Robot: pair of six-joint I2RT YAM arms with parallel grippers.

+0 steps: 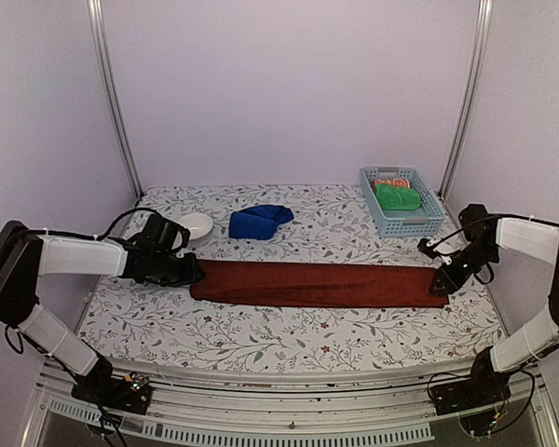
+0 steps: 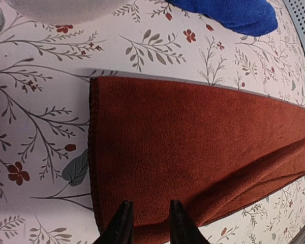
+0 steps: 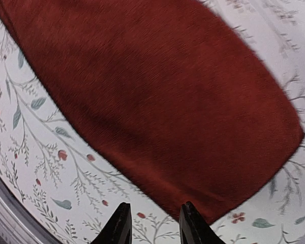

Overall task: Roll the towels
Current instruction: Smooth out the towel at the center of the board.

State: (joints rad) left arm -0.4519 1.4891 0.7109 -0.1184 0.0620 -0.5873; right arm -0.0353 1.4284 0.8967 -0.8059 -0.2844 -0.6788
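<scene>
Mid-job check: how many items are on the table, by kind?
Towels: 2 (long dark brick-red towel, bunched royal blue towel)
Other cloths: 2 (bright green cloth, orange patterned cloth)
Small white round bowl: 1
Pale blue slotted plastic basket: 1
Total: 6

**Red towel spread flat, blue towel bunched**

The dark brick-red towel (image 1: 317, 284) is laid out flat and unrolled as a long narrow strip, stretched from left to right across the middle of the table (image 1: 261, 340). The royal blue towel (image 1: 259, 222) is seen crumpled in a loose heap just behind it, not touching its far edge.
</scene>
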